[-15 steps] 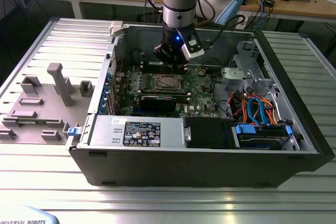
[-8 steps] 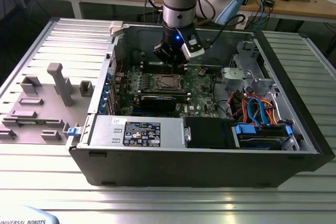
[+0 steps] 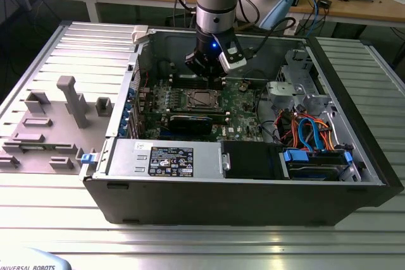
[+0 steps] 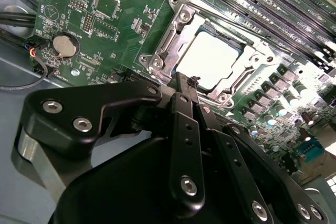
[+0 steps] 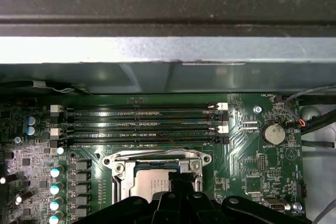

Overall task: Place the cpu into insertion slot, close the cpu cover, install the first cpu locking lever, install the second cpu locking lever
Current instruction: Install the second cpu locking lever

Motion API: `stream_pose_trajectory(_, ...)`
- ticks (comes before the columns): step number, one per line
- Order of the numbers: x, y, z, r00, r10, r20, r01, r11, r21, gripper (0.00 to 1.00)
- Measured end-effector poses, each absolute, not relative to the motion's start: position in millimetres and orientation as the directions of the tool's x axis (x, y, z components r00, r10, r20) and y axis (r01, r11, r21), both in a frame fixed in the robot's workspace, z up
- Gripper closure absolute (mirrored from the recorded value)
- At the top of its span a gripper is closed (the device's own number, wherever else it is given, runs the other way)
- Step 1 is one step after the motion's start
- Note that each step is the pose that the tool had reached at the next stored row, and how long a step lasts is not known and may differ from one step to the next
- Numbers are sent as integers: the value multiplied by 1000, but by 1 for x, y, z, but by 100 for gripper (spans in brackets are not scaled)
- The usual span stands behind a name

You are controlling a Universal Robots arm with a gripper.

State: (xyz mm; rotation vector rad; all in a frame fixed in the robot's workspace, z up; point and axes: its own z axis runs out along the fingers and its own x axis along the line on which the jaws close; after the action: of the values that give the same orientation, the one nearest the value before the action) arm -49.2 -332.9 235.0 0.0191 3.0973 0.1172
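The cpu is lying flat in the insertion slot, its pale metal top showing through the cut-out of the cpu cover, which is lying down over it, so the chip appears seated and framed. The hand is hovering just beside the socket's edge with its fingers drawn together on nothing, probably so the narrow tip can work a locking lever. The open computer case is sitting on the counter.
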Motion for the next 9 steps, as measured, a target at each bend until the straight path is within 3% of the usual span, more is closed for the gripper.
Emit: stream_pose_trajectory(9, -49, -347, 235, -999, 10, -38, 7, 997, 77, 89)
